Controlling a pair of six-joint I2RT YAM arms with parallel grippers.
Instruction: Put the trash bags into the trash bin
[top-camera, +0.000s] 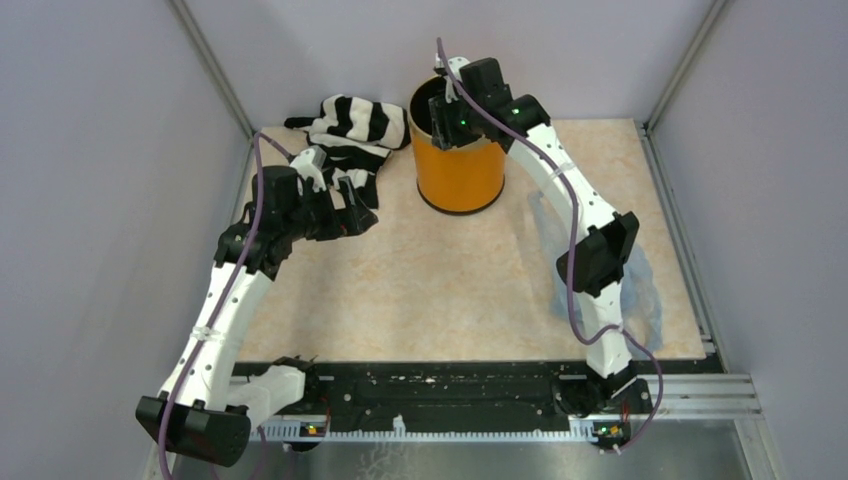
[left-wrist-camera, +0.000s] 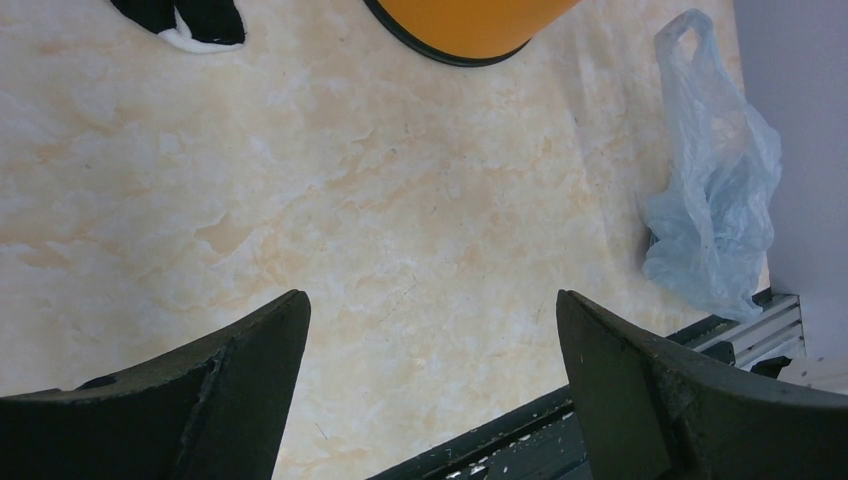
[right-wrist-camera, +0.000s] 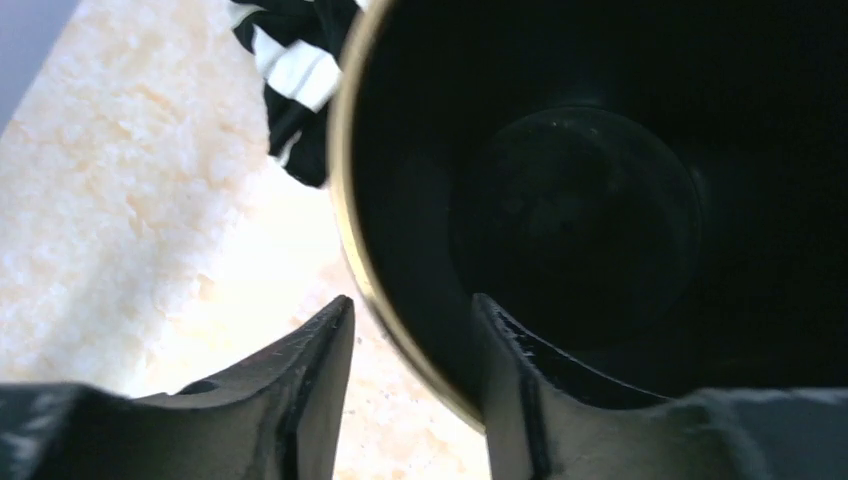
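- Beige marbled bench (top-camera: 430, 290): light-blue plastic bag (left-wrist-camera: 715, 190) lies right, apart from orange cylindrical bin (top-camera: 460, 175).
- Right gripper (right-wrist-camera: 412, 305) jaws straddle its rim, parted; left gripper (left-wrist-camera: 432, 295) jaws wide, empty.

Top view wide; wrist views near (all share bin (top-camera: 458, 178)).

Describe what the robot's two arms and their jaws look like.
The left arm and right arm have white perforated links and black joints. A purple cable runs along each. The jaws are black tapered wedges. A green light shows on the right wrist.
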